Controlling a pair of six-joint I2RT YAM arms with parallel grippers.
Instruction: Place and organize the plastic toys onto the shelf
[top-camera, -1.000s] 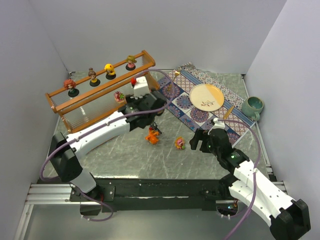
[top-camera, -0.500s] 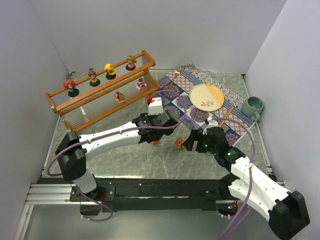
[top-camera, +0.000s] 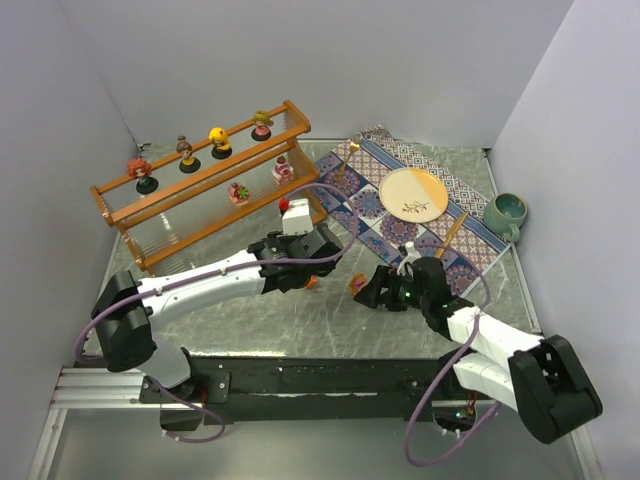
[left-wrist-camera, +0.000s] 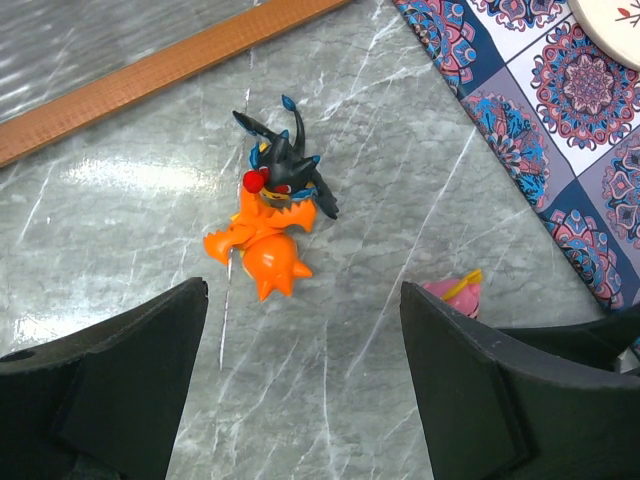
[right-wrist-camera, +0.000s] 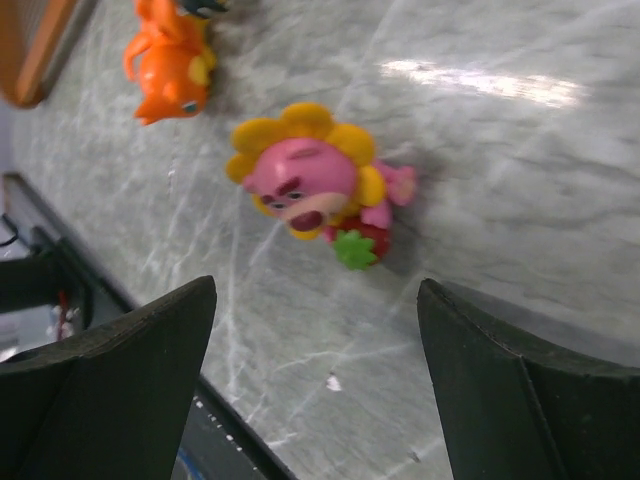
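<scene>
The shelf (top-camera: 130, 215) stands at the back left. Several doll toys line its top rail (top-camera: 187, 153), and two pink-red toys (top-camera: 239, 192) sit on the middle tier. On the table a black spiky toy (left-wrist-camera: 283, 165) lies against an orange toy (left-wrist-camera: 262, 245). My left gripper (left-wrist-camera: 303, 300) hovers open just short of them, empty. A pink flower-faced toy (right-wrist-camera: 315, 185) lies on its side. My right gripper (right-wrist-camera: 315, 300) is open right in front of it, apart from it. From above, the left gripper (top-camera: 300, 262) hides most of the orange and black toys, and the right gripper (top-camera: 375, 290) sits beside the pink toy (top-camera: 358, 286).
A patterned blue mat (top-camera: 360, 210) lies at the back right with a round plate (top-camera: 413, 193) on it. A teal mug (top-camera: 505, 212) stands near the right wall. The shelf's bottom rail (left-wrist-camera: 150, 70) runs just beyond the orange and black toys.
My left arm has drawn back from the shelf to above the orange and black toys. My right gripper has moved left up to the pink toy, its jaws narrowing a little.
</scene>
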